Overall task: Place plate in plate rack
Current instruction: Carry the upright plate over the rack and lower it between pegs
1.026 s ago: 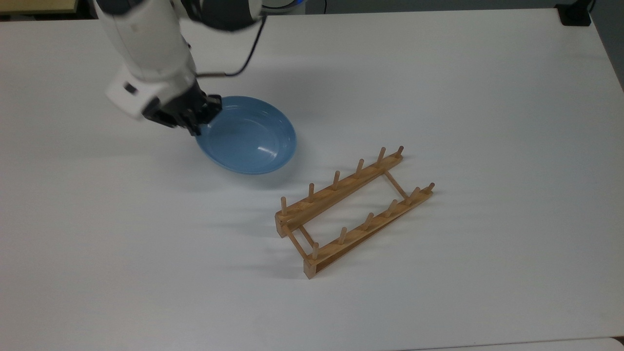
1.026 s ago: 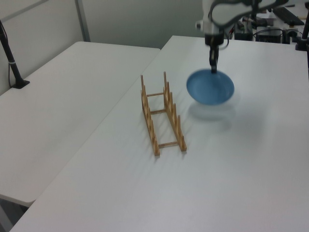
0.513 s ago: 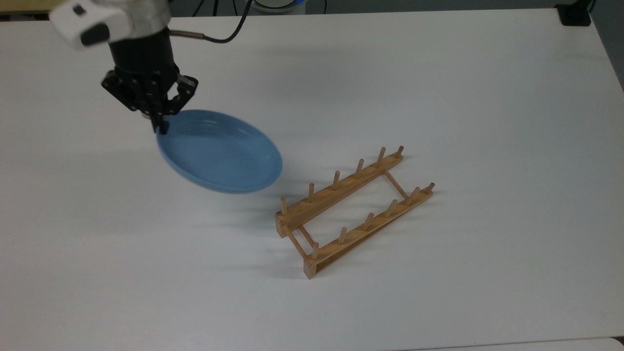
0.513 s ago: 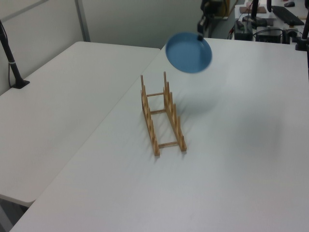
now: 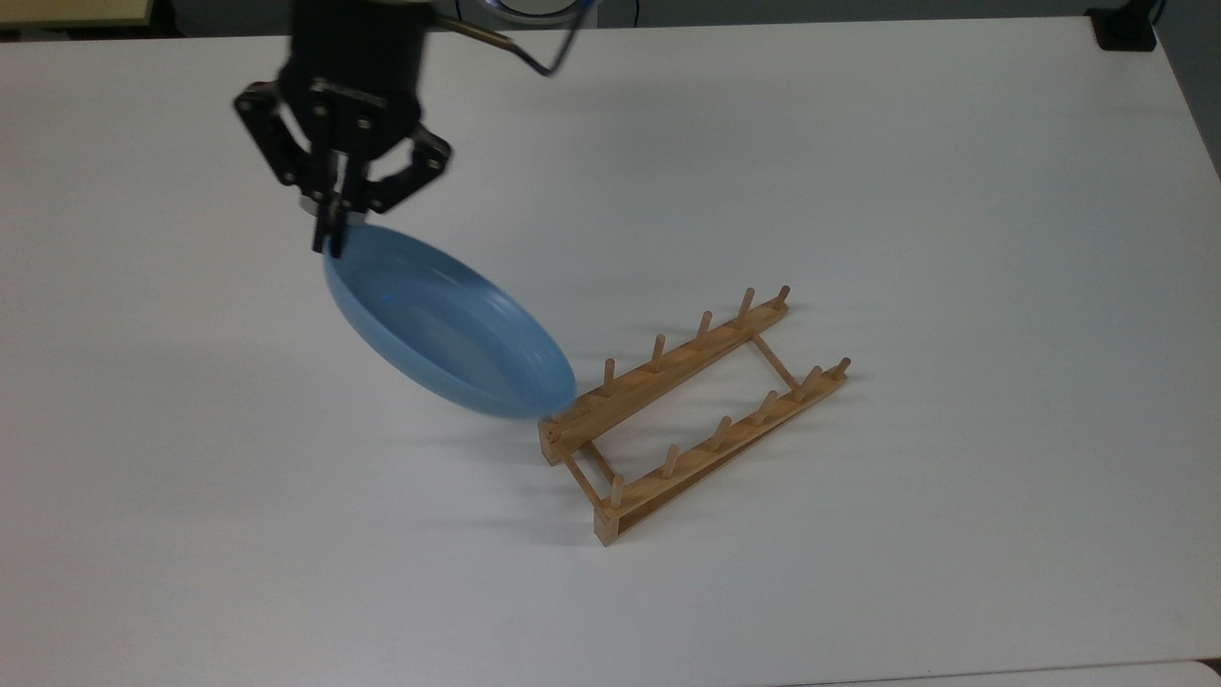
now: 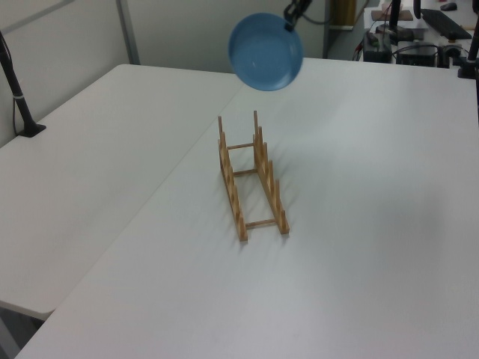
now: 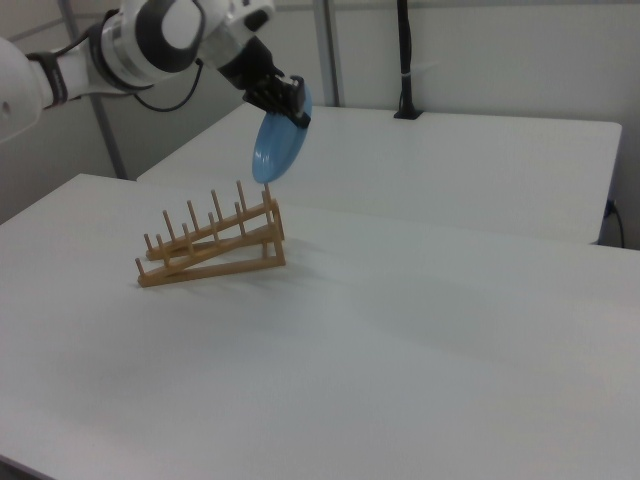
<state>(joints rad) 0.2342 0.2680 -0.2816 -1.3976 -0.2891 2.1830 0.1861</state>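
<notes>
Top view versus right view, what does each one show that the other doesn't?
Top view alone: the plate's hollow inner face, and the rack's two rails side by side with crossbars between.

Right view alone: the plate nearly edge-on, hanging in the air above the rack's end, plus the white arm.

Both: the pincer shut on the plate's rim, and the white table.

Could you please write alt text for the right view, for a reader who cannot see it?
A white robot arm's gripper holds a light-blue plate by its upper rim, hanging nearly on edge in the air above one end of a wooden plate rack. The rack, with two rows of upright pegs, stands empty on a white table.
</notes>
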